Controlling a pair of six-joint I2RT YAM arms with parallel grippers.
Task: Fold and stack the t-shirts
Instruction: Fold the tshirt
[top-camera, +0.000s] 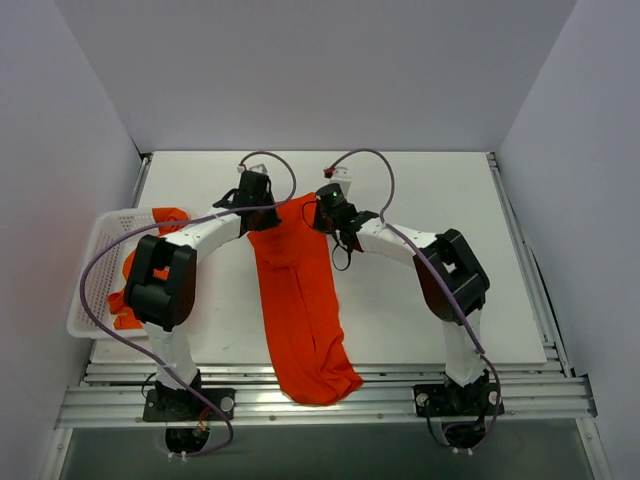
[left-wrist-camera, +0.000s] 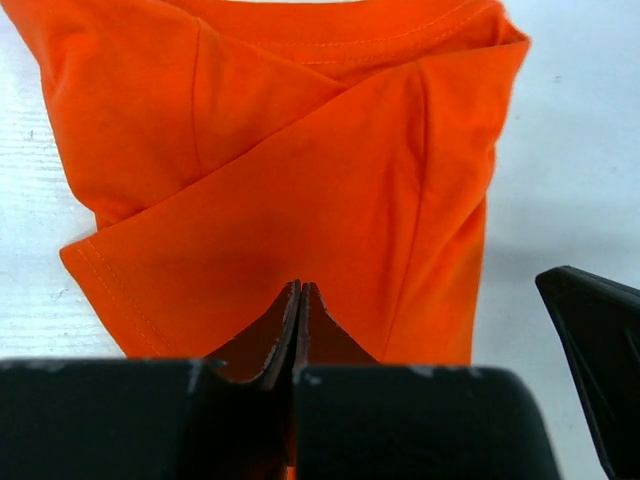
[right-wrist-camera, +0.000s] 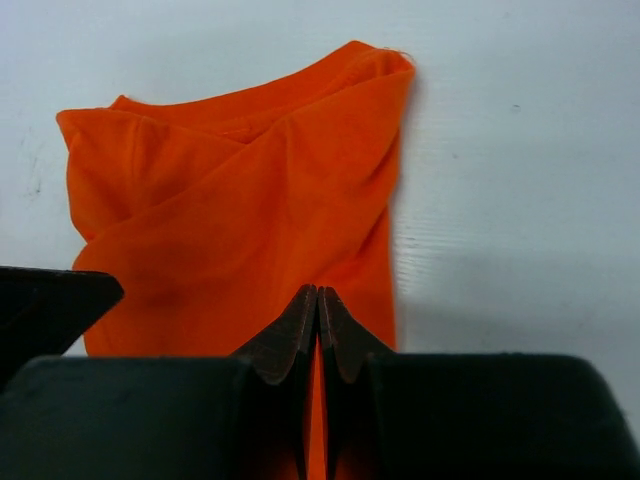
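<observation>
Left gripper (left-wrist-camera: 300, 292) and right gripper (right-wrist-camera: 318, 296) jaws, closed, apparently pinch the thin orange-red t-shirt (top-camera: 300, 300) mid-frame; lift evenly, taut.

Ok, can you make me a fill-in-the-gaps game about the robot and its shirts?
1. The long shirt on the table is coloured ____.
2. The left hand and the right hand are both ____ on its far end.
3. More such fabric lies in a white ____.
Missing words: orange; shut; basket.
</observation>
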